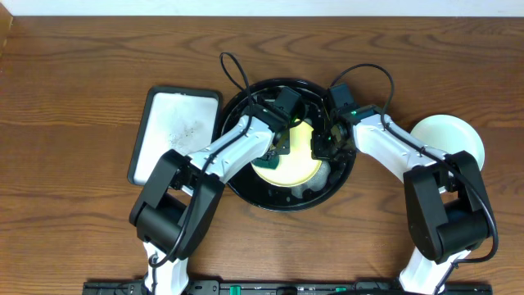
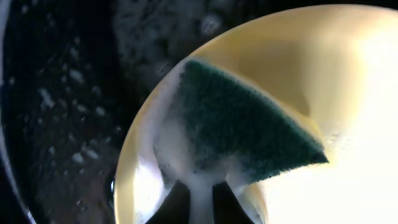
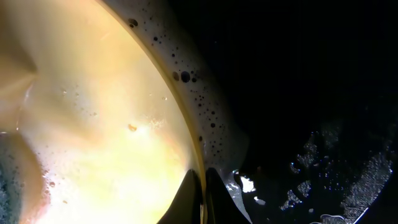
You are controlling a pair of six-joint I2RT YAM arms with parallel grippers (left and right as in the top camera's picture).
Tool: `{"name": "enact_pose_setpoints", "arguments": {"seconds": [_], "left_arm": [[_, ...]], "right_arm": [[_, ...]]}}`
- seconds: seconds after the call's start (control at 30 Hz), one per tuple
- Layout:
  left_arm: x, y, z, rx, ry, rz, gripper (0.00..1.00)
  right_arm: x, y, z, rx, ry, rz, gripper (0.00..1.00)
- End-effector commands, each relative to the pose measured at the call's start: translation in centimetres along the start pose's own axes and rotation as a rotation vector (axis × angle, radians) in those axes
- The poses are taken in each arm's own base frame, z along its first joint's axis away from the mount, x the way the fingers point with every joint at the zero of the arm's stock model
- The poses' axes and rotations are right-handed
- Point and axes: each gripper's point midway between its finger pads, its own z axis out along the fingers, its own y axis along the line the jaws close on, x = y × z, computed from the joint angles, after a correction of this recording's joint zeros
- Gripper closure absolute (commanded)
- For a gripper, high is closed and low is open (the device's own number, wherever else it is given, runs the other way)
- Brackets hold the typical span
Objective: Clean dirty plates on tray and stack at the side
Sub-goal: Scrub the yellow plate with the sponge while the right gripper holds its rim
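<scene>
The pale yellow plate (image 1: pixel 291 160) lies in the glossy black tray (image 1: pixel 254 193) at the table's middle. My left gripper (image 1: pixel 278 146) is shut on a green sponge (image 2: pixel 249 124) and presses it, foamy, on the plate (image 2: pixel 348 74). My right gripper (image 1: pixel 321 147) is shut on the plate's rim (image 3: pixel 200 186), one finger on each side; the plate (image 3: pixel 93 124) fills the left of that view. A white plate (image 1: pixel 446 139) sits on the table at the right. A pale patch of suds shows at the yellow plate's edge (image 1: pixel 315 184).
A white rectangular dark-rimmed tray (image 1: pixel 173 131) lies left of the black tray. Foam and water drops speckle the black tray's floor (image 2: pixel 62 112), also in the right wrist view (image 3: pixel 323 162). Cables loop above both wrists.
</scene>
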Motion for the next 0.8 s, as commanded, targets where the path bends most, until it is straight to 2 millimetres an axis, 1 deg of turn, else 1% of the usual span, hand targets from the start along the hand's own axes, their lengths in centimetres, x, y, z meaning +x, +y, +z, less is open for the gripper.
{"name": "enact_pose_setpoints", "arguments": {"seconds": [0.0,0.1,0.2,0.37,0.47,0.53,0.67,0.77], "left_arm": [[3.9,4.5,3.3,-0.154,0.158,-0.075,0.92],[5.7,1.7,3.1,-0.005,0.275,-0.136,0.93],[6.9,-0.1,2.5,0.091,0.360,-0.193,0.93],[7.9,-2.2,1.8,0.188,0.435,-0.235,0.92],[8.4,-3.5,1.5,0.242,0.461,-0.228,0.92],[8.4,-4.9,1.2,0.298,0.464,-0.221,0.92],[7.3,-7.7,1.1,0.390,0.388,-0.173,0.92],[6.2,-9.2,1.0,0.446,0.327,-0.142,0.92]], "right_arm": [[1.0,-1.5,0.8,0.065,0.031,-0.021,0.99],[0.9,-1.4,0.8,0.065,0.030,-0.021,0.99],[0.9,-1.4,0.8,0.065,0.030,-0.021,0.99],[0.9,-1.4,0.8,0.063,0.027,-0.021,0.99],[0.8,-1.4,0.8,0.062,0.023,-0.021,0.99],[0.8,-1.4,0.8,0.062,0.023,-0.021,0.99],[0.8,-1.4,0.8,0.062,0.023,-0.021,0.99],[0.8,-1.4,0.8,0.062,0.025,-0.021,0.99]]}}
